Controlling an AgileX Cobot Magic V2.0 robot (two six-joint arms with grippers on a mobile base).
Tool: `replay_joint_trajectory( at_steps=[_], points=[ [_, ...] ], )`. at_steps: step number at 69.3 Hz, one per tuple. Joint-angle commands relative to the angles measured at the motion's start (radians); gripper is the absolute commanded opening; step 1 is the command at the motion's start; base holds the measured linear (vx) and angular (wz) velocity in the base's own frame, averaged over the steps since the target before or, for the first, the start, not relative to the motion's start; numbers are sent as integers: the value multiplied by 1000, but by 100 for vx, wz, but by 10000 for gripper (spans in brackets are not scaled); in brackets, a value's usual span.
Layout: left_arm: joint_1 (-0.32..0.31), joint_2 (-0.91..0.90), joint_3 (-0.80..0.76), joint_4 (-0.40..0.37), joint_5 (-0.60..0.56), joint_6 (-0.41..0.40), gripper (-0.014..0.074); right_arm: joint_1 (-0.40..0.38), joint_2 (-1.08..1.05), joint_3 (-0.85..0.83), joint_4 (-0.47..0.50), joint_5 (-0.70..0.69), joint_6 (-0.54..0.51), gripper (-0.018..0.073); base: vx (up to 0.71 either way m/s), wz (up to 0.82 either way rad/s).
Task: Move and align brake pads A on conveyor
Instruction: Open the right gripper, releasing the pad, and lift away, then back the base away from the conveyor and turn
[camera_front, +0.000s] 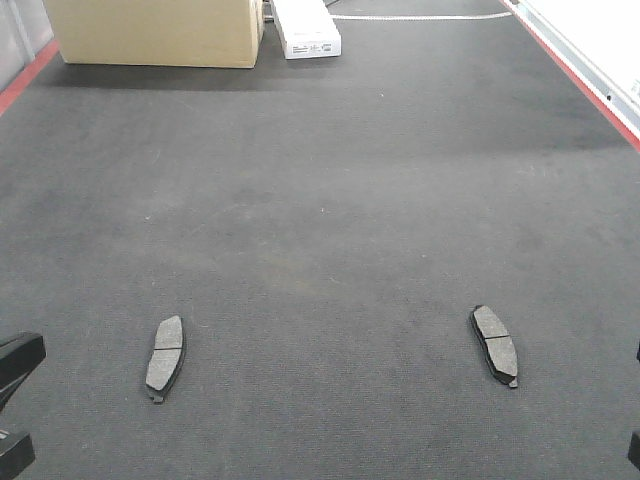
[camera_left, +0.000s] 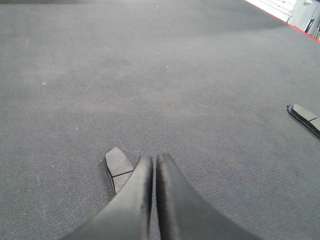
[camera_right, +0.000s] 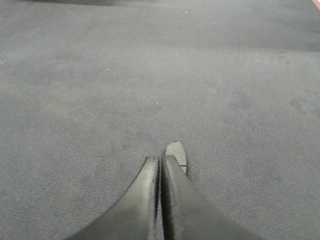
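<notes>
Along the left edge of the conveyor (camera_front: 320, 200), the left red strip (camera_front: 25, 75). Up at the far left corner, a big brown cardboard box (camera_front: 155, 30), with a small white box (camera_front: 305, 30) just beside it on the right. Down near the close edge on the left side, the left gripper (camera_left: 155, 158), two black fingers (camera_left: 137, 190) pressed tight together with nothing between. Just beside those tips, a bit to the right, the left brake pad (camera_front: 165, 357), lying flat on the belt, grey, long and a little bent, with a line across the middle. Well apart from it, on the right side near the close edge, the right brake pad (camera_front: 495, 345), flat too, leaning the other way. Over that pad, the right gripper (camera_right: 161, 159), fingers (camera_right: 185, 200) also squeezed together, holding nothing, with only the pad's end peeking out just right of the tips. Touching or not, hard to tell. Along the right edge, the right red strip (camera_front: 590, 92).
</notes>
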Motion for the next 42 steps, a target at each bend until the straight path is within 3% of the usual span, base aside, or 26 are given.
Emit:
replay_joint_trajectory(
  at_steps=[1, 42],
  points=[
    [-6, 1, -27, -9, -59, 1, -6, -3, 5, -27, 2, -71, -13, -10, 0, 0],
    [-6, 1, -27, -9, -59, 1, -6, -3, 5, -27, 2, -74, -13, -10, 0, 0]
  ],
)
